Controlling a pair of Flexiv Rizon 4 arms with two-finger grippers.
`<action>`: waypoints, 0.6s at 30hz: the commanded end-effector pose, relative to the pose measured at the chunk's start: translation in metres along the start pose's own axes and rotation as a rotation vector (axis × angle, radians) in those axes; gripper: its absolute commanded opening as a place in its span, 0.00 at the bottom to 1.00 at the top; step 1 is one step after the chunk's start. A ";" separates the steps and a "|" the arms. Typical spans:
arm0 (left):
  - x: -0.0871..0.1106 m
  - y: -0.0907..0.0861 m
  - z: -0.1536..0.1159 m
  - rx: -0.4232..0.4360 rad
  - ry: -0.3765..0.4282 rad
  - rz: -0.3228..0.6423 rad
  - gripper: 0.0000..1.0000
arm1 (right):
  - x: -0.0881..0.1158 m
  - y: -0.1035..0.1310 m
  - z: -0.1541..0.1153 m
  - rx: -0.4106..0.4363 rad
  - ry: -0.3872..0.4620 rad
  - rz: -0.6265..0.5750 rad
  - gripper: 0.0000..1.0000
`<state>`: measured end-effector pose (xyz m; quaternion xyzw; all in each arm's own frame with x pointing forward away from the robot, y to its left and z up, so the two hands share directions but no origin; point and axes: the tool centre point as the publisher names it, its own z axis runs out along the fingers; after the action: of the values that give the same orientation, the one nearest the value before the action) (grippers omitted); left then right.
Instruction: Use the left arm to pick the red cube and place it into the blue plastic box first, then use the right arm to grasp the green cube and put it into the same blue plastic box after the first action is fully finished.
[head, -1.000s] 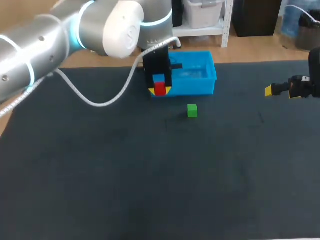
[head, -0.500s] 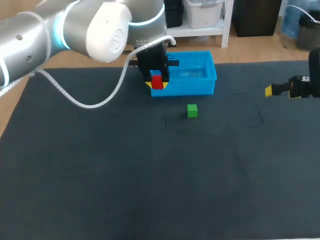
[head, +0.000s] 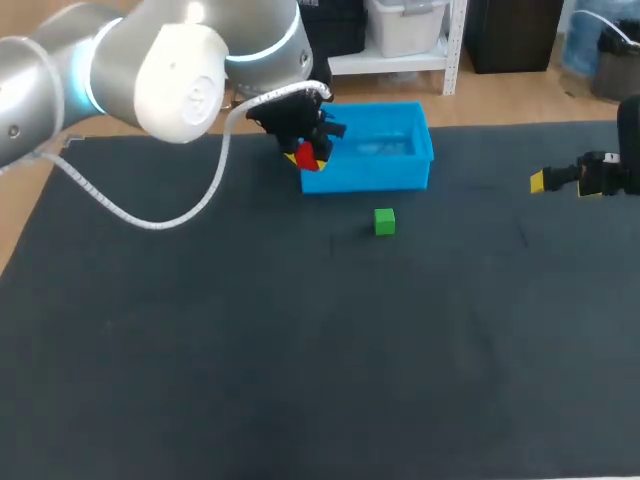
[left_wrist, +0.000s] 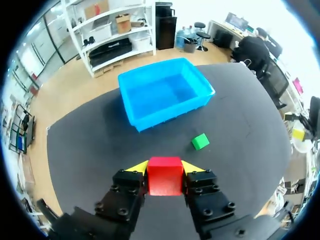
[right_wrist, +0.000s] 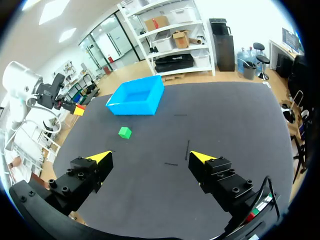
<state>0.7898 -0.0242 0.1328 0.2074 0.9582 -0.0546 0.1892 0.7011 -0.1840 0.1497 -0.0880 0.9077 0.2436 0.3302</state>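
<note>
My left gripper (head: 305, 156) is shut on the red cube (head: 307, 159) and hangs tilted at the left end of the blue plastic box (head: 375, 175). In the left wrist view the red cube (left_wrist: 165, 175) sits between the yellow tips of the left gripper (left_wrist: 165, 168), with the blue box (left_wrist: 165, 113) ahead and empty inside. The green cube (head: 384, 221) lies on the mat just in front of the box, and shows as the green cube (left_wrist: 200, 141) ahead of my fingers. My right gripper (head: 560, 184) stands open at the table's right side, far from both cubes.
In the right wrist view the open right gripper (right_wrist: 150, 157) looks across the dark mat at the green cube (right_wrist: 124, 132) and the blue box (right_wrist: 132, 108). The black mat (head: 300, 350) covers the table.
My left arm has swung the red cube up and to the left, from the box's front left corner to its left end, and the gripper has tilted. The right arm has not moved.
</note>
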 end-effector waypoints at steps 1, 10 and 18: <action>0.000 0.001 0.002 0.011 -0.008 0.002 0.00 | 0.000 0.000 -0.001 0.000 0.000 -0.001 1.00; 0.000 -0.002 0.006 0.008 -0.018 0.005 0.00 | 0.000 0.000 -0.001 0.000 0.000 -0.001 1.00; -0.016 0.003 0.019 0.009 -0.032 0.042 0.00 | 0.000 0.000 -0.001 0.000 0.000 -0.001 1.00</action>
<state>0.7988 -0.0276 0.1262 0.2235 0.9503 -0.0562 0.2092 0.7011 -0.1840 0.1497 -0.0880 0.9077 0.2436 0.3302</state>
